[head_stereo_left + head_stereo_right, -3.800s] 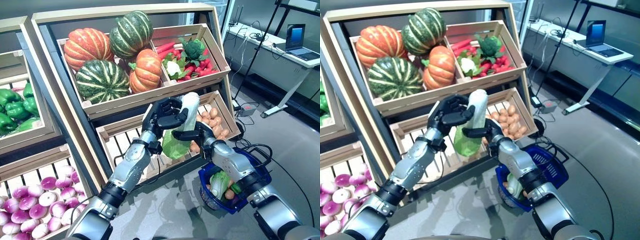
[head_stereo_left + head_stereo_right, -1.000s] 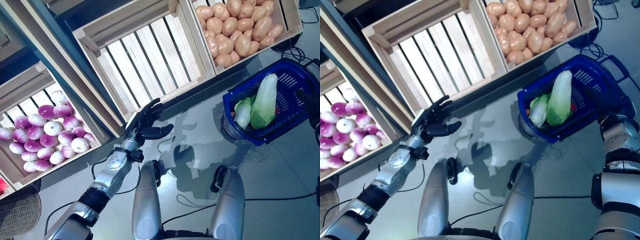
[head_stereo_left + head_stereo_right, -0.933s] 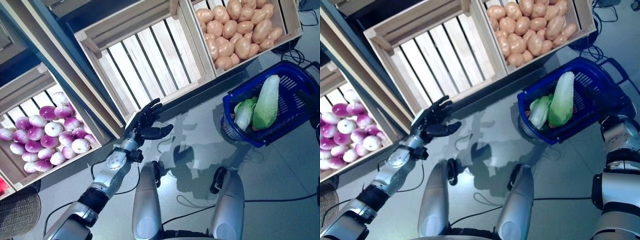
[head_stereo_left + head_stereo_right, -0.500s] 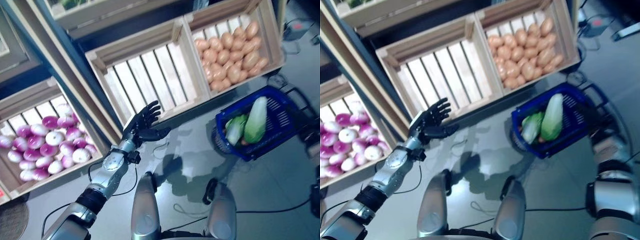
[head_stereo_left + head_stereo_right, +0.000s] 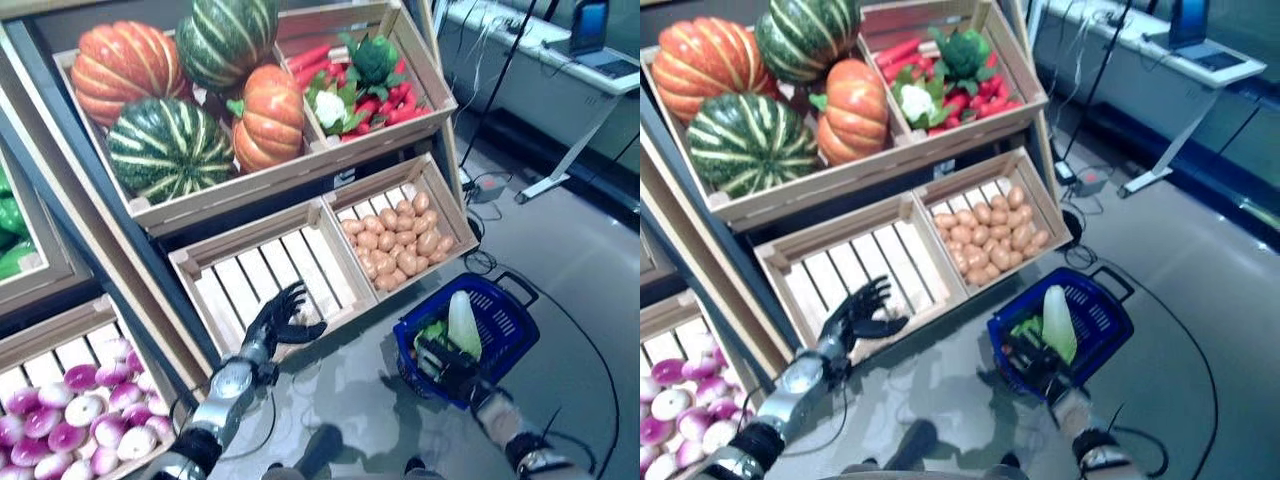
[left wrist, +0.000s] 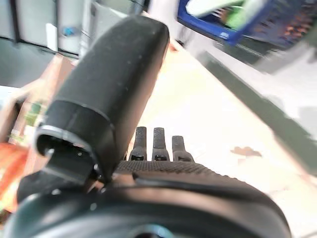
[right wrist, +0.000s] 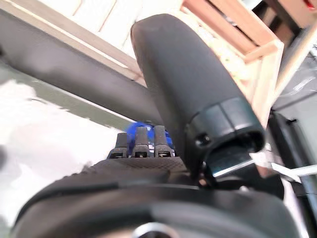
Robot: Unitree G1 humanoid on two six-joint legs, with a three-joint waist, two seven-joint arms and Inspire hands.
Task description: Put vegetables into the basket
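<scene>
The blue plastic basket (image 5: pixel 506 326) stands on the grey floor at the right, in front of the stand. A long pale green cabbage (image 5: pixel 463 318) lies in it, leaning on the far side, with a smaller green leafy vegetable (image 5: pixel 432 331) beside it. My right hand (image 5: pixel 446 366) is at the basket's near rim with straight fingers (image 7: pixel 141 144) and holds nothing. My left hand (image 5: pixel 279 318) is open and empty, its fingers spread just in front of the stand's slatted lower crate (image 5: pixel 270 272). The left wrist view shows straight fingers (image 6: pixel 156 144) and the basket (image 6: pixel 233 27) beyond.
The wooden stand (image 5: pixel 150 215) with its tiers of crates fills the back and left. A white desk (image 5: pixel 545 75) with a laptop stands at the back right, its metal foot reaching onto the floor. A power strip and cables (image 5: pixel 490 187) lie behind the basket.
The camera has tilted up, bringing the stand's upper crates into view. The cabbage, held by both hands 3.8 s ago, lies in the basket. My right hand now shows at the basket's near rim.
</scene>
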